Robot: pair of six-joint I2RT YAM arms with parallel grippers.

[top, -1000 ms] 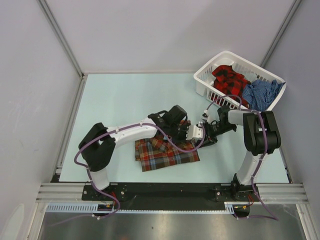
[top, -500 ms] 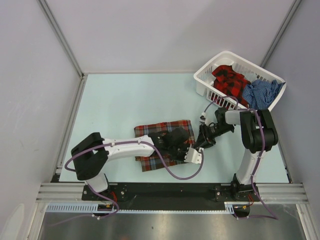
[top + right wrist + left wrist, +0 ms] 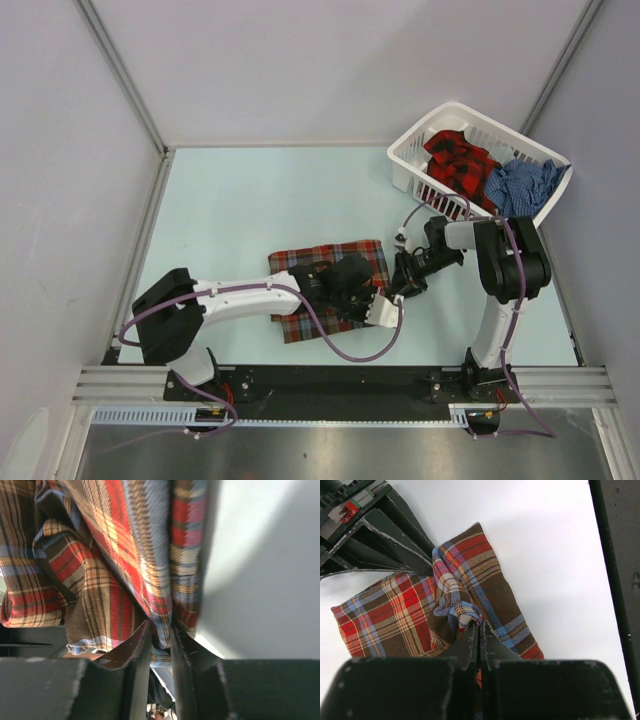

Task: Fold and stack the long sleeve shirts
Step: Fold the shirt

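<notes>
**A:** Where is the brown plaid shirt?

**B:** On the worktop, near the front middle and partly folded, with both hands at its right edge. The left hand is clamped tight on a bunched ridge of cloth. The right hand, just beside it, is closed to a narrow gap on the hem, with several layers between its fingers.

**A:** What worries you?

**B:** The hands are crowded together. If either one swings across, I think they could knock each other. The left hand also holds a wad of layers, not a clean edge, so a lift may drag the whole shirt and undo the fold beneath. Uneven pulls would likely skew it.

**A:** And the rest?

**B:** The red-and-black shirt and the blue checked shirt lie in the white basket at the far right, well apart from the hands.
</notes>
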